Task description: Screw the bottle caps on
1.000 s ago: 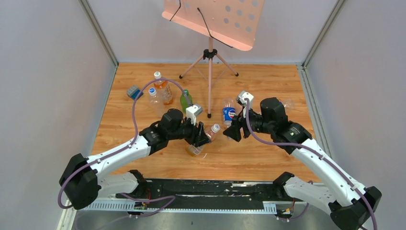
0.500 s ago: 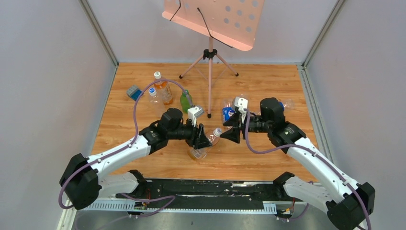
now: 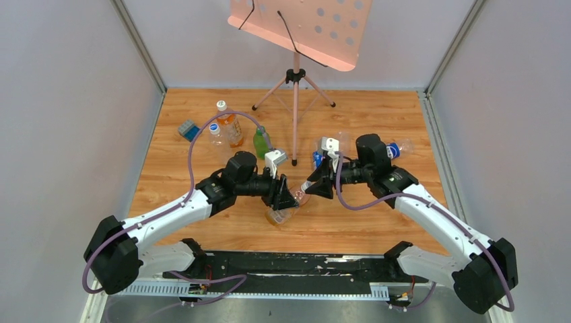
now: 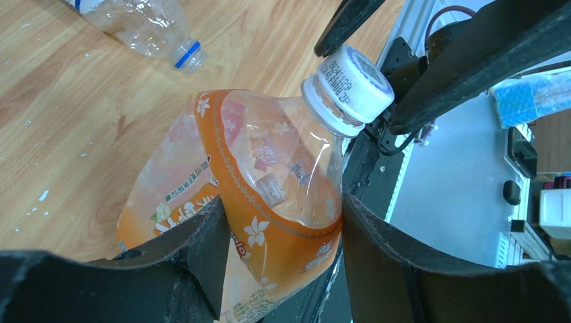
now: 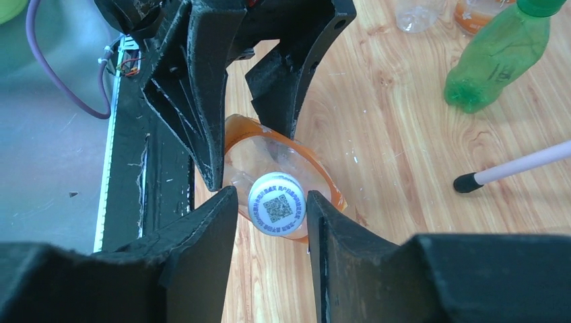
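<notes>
My left gripper [image 3: 285, 196] is shut on the body of an orange-labelled clear bottle [image 3: 281, 210] and holds it tilted, neck towards the right arm. It shows large in the left wrist view [image 4: 269, 182], pinched between the fingers [image 4: 202, 249]. A white cap [image 4: 355, 81] sits on its neck. My right gripper [image 3: 312, 188] is open with one finger on each side of that cap [image 5: 277, 205]. The right finger is about touching the cap and a small gap shows on the left. In the right wrist view the bottle [image 5: 256, 151] lies behind the cap.
At the back left stand a green bottle [image 3: 260, 141], an orange tea bottle [image 3: 229, 126], a clear blue-capped bottle [image 3: 215, 134] and a blue-grey block [image 3: 188, 129]. A Pepsi bottle [image 3: 316, 158] and a clear bottle [image 3: 402, 147] lie near the right arm. A music stand tripod [image 3: 294, 77] stands behind.
My right gripper has moved left, up to the bottle's neck, and now straddles the white cap. My left gripper has kept hold of the bottle, shifting it slightly.
</notes>
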Robot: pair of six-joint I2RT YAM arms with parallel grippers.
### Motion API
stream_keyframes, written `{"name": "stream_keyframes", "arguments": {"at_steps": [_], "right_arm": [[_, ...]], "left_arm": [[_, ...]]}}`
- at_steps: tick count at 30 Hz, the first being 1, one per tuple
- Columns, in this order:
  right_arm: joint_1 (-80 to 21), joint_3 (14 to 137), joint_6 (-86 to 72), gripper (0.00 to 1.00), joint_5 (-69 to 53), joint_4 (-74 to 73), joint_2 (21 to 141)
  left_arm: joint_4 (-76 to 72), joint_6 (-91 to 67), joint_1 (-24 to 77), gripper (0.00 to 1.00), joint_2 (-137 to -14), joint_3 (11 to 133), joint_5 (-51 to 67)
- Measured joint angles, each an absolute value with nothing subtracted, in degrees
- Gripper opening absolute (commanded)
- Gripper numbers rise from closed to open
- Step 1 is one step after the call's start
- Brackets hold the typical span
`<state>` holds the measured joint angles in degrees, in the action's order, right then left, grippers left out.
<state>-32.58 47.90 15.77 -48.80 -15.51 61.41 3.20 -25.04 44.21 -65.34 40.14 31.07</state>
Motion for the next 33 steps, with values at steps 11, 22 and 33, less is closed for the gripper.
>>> {"name": "stream_keyframes", "arguments": {"at_steps": [11,22,33], "right_arm": [[-32.4,47.9,14.6,0.04,-49.8,-15.0,62.9],[-37.3,50.1,-14.4,0.02,-25.1,-15.1,65.0],[-43.2,50.2,-29.5,0.79,-9.3,-19.1,62.2]], "left_arm": [[4.0,-24.5,44.2,0.00,-65.4,40.9,31.1],[0.5,-29.6,45.3,0.00,-65.3,39.6,18.8],[-3.5,-30.4,51.1,0.00,-65.0,38.7,3.9]]}}
